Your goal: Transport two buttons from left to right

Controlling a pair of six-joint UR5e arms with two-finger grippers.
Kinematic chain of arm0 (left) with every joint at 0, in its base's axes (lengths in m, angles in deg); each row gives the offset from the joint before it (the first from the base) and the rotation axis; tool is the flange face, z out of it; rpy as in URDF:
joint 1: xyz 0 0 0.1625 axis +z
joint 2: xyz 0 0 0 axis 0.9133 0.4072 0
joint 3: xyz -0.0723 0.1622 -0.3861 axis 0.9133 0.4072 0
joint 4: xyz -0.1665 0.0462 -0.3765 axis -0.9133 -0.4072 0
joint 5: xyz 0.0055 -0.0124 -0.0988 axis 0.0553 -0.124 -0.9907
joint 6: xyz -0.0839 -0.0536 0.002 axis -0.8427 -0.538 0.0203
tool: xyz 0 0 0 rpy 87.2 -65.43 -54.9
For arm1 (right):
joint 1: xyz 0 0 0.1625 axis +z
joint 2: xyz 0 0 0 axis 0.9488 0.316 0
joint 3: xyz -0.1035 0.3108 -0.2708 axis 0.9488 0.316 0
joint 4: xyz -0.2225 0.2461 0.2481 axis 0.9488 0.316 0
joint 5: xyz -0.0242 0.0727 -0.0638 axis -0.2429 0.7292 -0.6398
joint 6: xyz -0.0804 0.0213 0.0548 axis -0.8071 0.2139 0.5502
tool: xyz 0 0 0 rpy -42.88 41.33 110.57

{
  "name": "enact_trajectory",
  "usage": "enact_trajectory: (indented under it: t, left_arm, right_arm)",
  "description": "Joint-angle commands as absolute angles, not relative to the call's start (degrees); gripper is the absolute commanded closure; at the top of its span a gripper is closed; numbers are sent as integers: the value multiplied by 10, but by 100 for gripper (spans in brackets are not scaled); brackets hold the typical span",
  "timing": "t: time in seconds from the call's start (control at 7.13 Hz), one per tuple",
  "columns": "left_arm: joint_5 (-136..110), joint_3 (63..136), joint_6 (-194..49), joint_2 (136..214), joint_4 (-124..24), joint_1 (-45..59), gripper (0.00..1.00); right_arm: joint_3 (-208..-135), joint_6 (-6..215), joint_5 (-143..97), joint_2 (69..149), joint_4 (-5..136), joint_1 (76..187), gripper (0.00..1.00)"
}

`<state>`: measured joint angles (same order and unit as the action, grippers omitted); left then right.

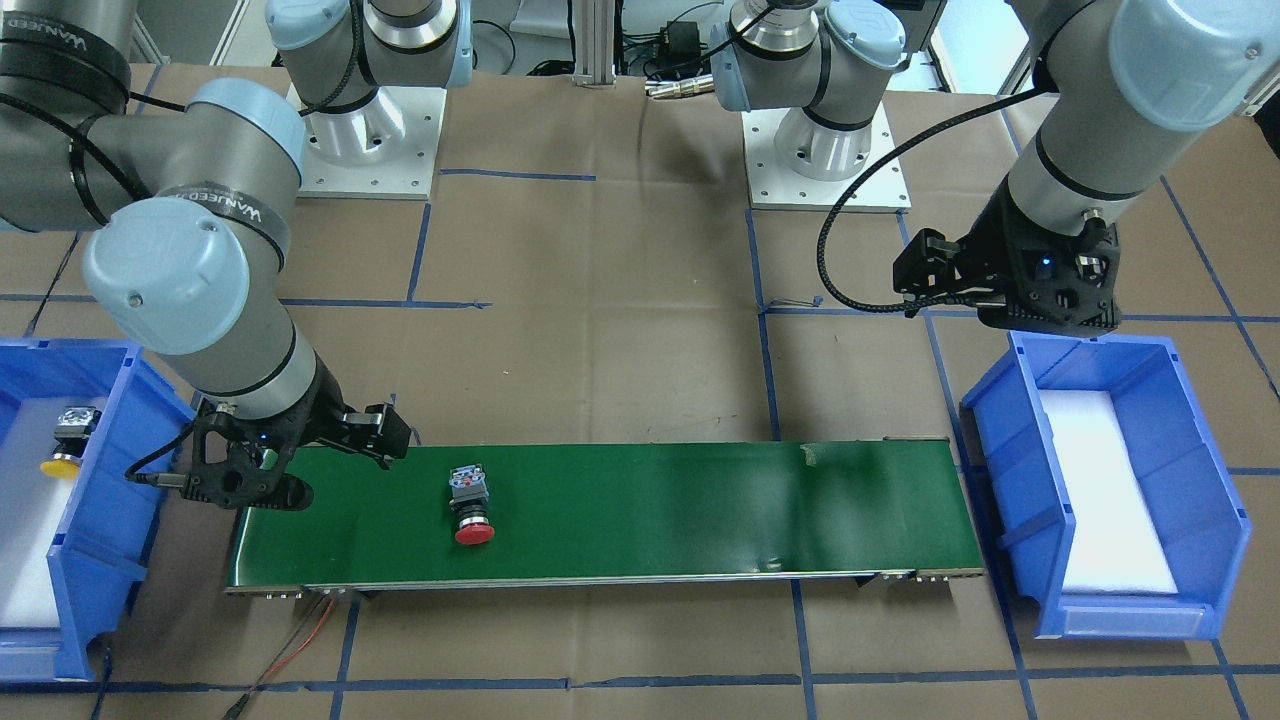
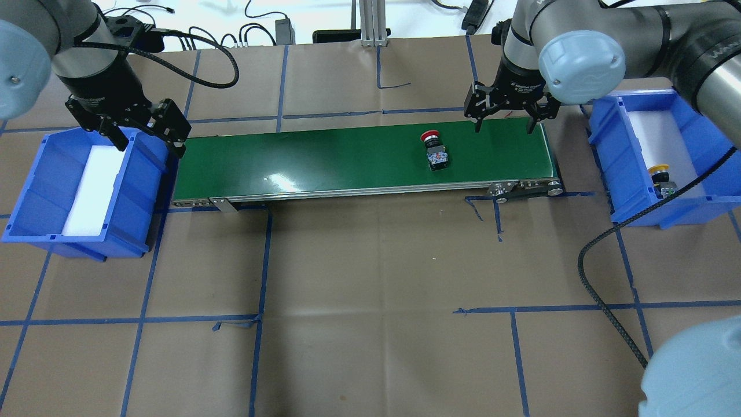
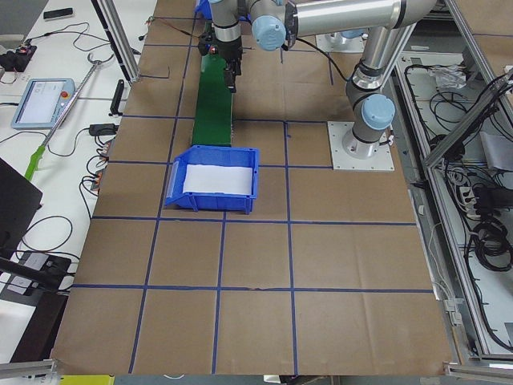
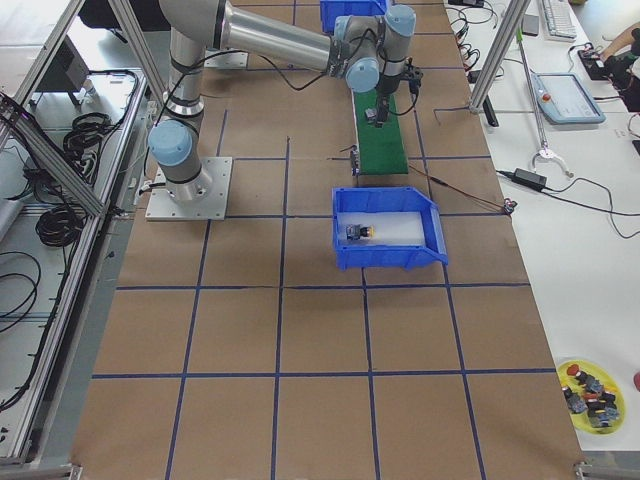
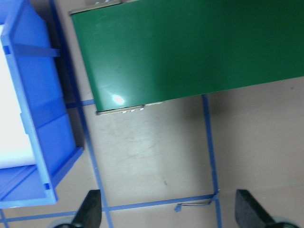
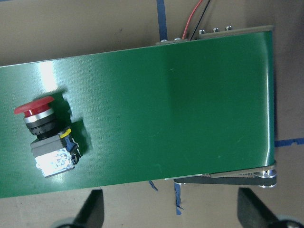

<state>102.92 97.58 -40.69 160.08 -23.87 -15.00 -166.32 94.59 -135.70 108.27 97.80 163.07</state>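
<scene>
- Red button (image 2: 434, 152) lies on its side on the green belt (image 2: 318, 165), near the right-hand end. Its cap points away from the robot, so the long axis runs across the belt.
- My right gripper (image 2: 503, 124) hangs near it, fingers spread and empty. The button is off to its left, so I reckon a short sideways slide, no wrist turn.
- Left gripper (image 2: 149, 142), also spread, is well apart at the other end.
- Yellow button (image 2: 660, 174) sits in the right bin (image 2: 602, 145).

Bright, even overhead light, soft short shadows, button (image 6: 42, 124) shadow faint on green belt (image 2: 324, 159), white glare patches on belt, foam (image 1: 1110, 500) blown out to flat white, wrist views slightly soft, fingertips (image 6: 92, 211) blurred at lower edge, side views sharp.
</scene>
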Motion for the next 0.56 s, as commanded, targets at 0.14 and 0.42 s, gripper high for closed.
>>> enact_trajectory:
  t: [0.14,0.42]
  left_arm:
    - [985,955,-466,1606,-237,-147,1]
    - [988,933,-493,1617,-243,-158,1]
  right_arm:
    - [-1661,947,-1343,1054,1025,1642,0]
    - [-1664,947,-1336,1053,1025,1642,0]
